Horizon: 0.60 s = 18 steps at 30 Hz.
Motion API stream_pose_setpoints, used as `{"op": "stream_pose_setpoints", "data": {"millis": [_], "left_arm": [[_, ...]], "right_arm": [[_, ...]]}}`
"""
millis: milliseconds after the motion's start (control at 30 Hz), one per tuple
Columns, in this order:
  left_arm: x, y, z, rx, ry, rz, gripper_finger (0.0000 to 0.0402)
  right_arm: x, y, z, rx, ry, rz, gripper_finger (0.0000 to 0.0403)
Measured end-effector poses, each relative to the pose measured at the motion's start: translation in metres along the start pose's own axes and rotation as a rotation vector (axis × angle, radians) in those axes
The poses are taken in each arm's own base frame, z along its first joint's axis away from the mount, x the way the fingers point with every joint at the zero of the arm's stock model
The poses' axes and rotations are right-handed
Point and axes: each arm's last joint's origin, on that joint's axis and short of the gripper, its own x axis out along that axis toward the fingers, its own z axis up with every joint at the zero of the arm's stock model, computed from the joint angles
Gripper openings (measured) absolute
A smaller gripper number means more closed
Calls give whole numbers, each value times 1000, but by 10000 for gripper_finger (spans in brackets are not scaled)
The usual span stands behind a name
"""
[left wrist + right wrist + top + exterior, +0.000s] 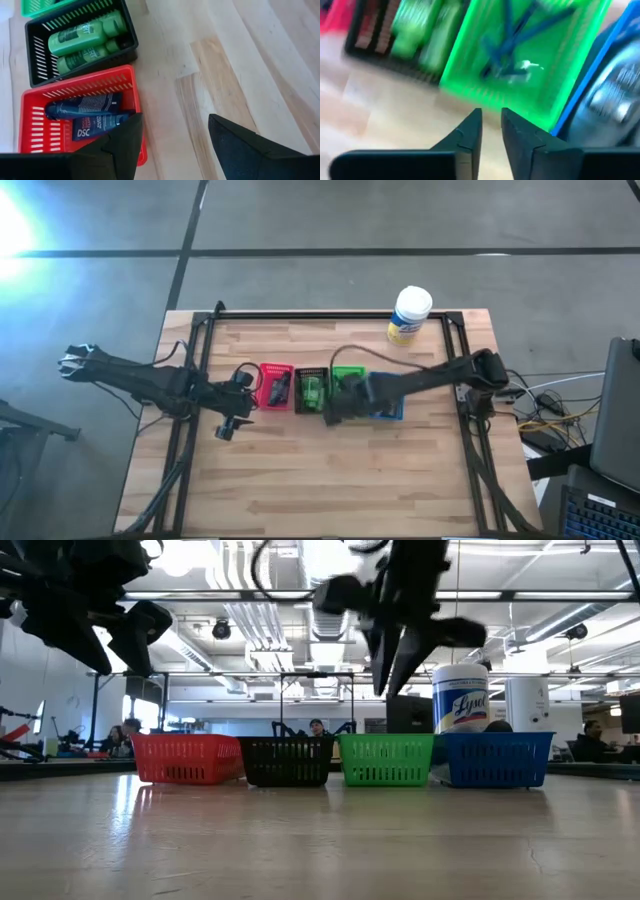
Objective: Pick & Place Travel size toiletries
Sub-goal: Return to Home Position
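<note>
Four small baskets stand in a row on the table. The red basket (35, 125) holds dark blue tubes (82, 107), and the black basket (35, 55) holds bright green bottles (82, 37). The green basket (555, 70) holds thin dark sticks (512, 37), and the blue basket (388, 410) holds grey items. My left gripper (172, 117) hovers open and empty over bare wood on the near side of the red basket (277, 387). My right gripper (491, 114) is empty with only a narrow gap between its fingers. It hovers at the near rim of the green basket (348, 383).
A big white canister with a yellow label (409, 315) stands at the far edge, behind the blue basket. A black frame (330, 315) borders the table's far, left and right sides. Bare wood (330, 480) lies on the near side of the baskets. People sit in the room beyond.
</note>
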Motion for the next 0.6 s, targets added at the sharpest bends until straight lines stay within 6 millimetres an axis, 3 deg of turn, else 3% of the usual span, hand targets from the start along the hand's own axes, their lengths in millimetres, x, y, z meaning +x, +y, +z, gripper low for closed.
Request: {"op": "stream_pose_setpoints", "data": {"millis": [167, 300, 467, 600], "left_arm": [[0, 0, 1, -7, -10, -12, 229], [-2, -1, 6, -43, -47, -66, 229], [-5, 6, 17, -106, -81, -110, 229], [-8, 18, 30, -244, -145, -156, 229]], "right_arm": [[-13, 7, -36, -35, 1, 36, 101], [-30, 13, -51, -104, 49, 158, 112], [-47, 14, -43, -235, -6, 391, 93], [-45, -12, -22, -297, -51, 451, 63]]}}
